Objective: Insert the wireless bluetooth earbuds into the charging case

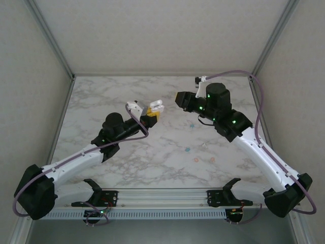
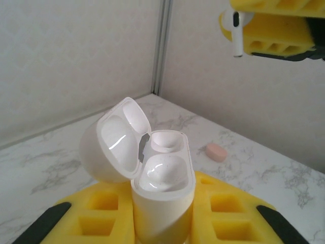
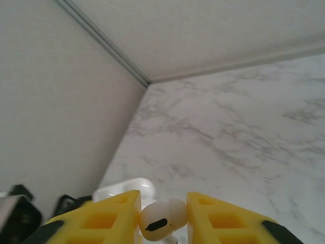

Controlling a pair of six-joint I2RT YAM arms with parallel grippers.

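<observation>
My left gripper (image 1: 151,118) is shut on the white charging case (image 2: 163,216), holding it upright above the table. Its lid (image 2: 114,142) is swung open to the left, and both wells look empty. The case (image 1: 157,107) sits at the tip of the left arm in the top view. My right gripper (image 3: 162,216) is shut on a white earbud (image 3: 161,223), pinched between its yellow fingers (image 3: 109,218). In the left wrist view that earbud (image 2: 236,31) hangs above and to the right of the case, apart from it.
Small loose pieces lie on the marble table (image 1: 101,96) right of centre: two teal (image 1: 192,125) (image 1: 187,150) and two pink (image 1: 196,159) (image 1: 212,159). One pink piece (image 2: 217,152) lies just beyond the case. Enclosure walls surround the table.
</observation>
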